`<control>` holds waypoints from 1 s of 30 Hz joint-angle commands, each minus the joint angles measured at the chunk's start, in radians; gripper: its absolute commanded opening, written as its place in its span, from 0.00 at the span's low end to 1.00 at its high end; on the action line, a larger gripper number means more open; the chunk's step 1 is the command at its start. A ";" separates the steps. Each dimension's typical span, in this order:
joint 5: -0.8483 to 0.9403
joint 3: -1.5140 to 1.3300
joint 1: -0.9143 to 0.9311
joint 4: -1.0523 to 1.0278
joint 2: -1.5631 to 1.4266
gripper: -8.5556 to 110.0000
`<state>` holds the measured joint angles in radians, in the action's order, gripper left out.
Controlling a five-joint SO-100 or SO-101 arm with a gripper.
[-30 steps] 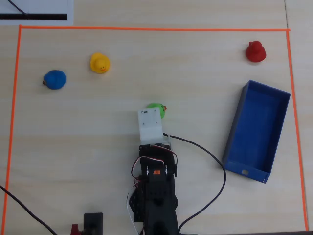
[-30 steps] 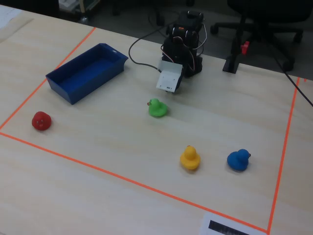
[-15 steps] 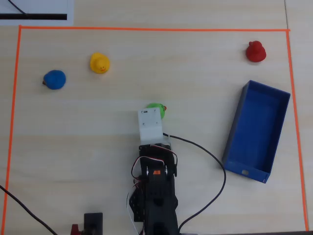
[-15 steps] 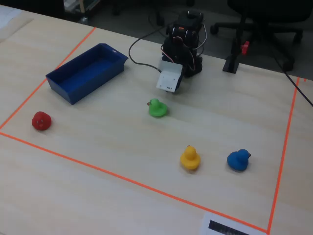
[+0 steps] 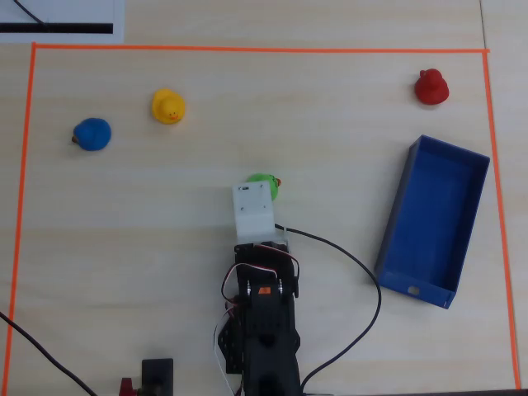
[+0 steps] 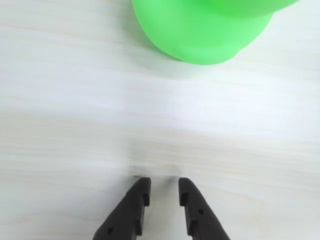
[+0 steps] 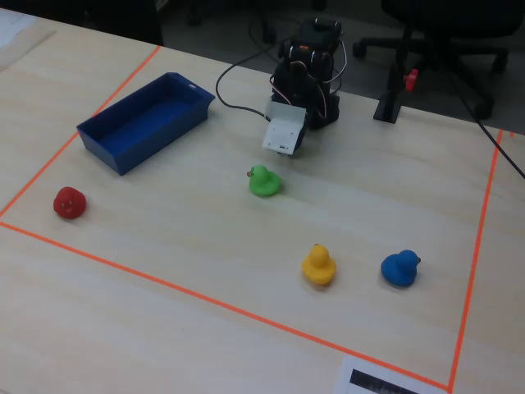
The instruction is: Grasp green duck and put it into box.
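The green duck stands on the pale wood table near the middle of the taped area. It fills the top of the wrist view and also shows in the fixed view. My gripper is low over bare table just short of the duck, with its two black fingers a narrow gap apart and nothing between them. In the overhead view the white wrist housing hides the fingers. The blue box lies empty to the right in the overhead view and at the left in the fixed view.
A yellow duck, a blue duck and a red duck stand apart near the far side. Orange tape frames the work area. A black cable loops between the arm base and the box.
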<state>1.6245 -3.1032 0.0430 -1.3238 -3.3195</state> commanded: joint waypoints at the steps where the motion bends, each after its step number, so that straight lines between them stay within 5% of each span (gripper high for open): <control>1: -0.006 -0.008 -0.008 -0.023 0.009 0.12; 20: 0.002 0.000 0.008 0.017 0.011 0.07; 30: 0.038 0.426 0.002 0.295 0.344 0.14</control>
<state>1.6490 -2.8900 0.0430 -1.1505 -3.1109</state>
